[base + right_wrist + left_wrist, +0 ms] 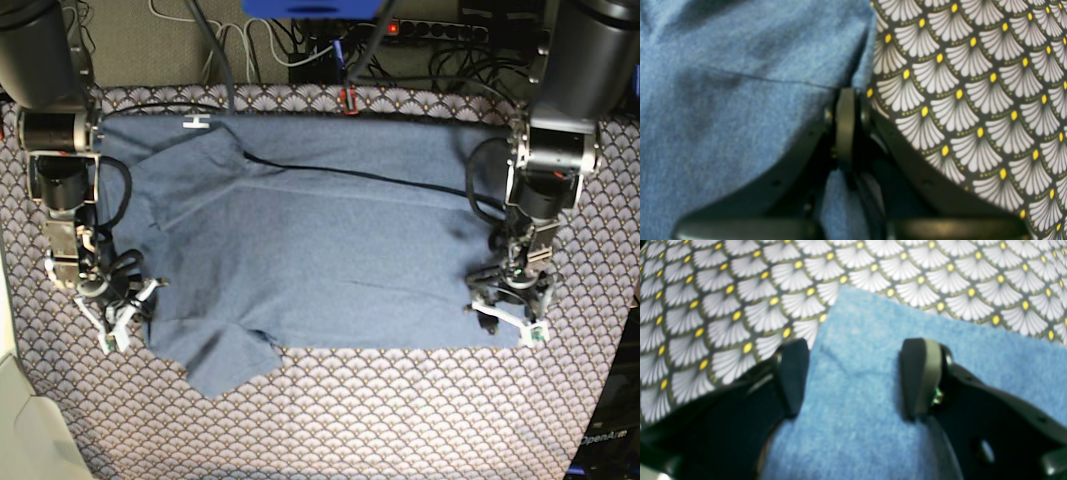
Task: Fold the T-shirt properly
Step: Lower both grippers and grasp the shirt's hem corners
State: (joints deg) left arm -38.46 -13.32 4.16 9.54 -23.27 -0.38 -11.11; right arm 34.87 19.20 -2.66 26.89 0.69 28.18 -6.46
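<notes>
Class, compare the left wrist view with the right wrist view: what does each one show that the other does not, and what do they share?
Only the left wrist view shows the left hand, open, fingers apart over a corner of the T-shirt. Only the right wrist view shows the right hand, shut at the shirt's edge, with a thin crease line running to it. Both show blue shirt fabric lying on the scallop-patterned tablecloth.

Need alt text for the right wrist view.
The right gripper, jaws shut, pinches the side edge of the heathered grey-blue cotton T-shirt, which fills the left half. On the right lies the scallop-patterned tablecloth, white fans with yellow dots.
</notes>
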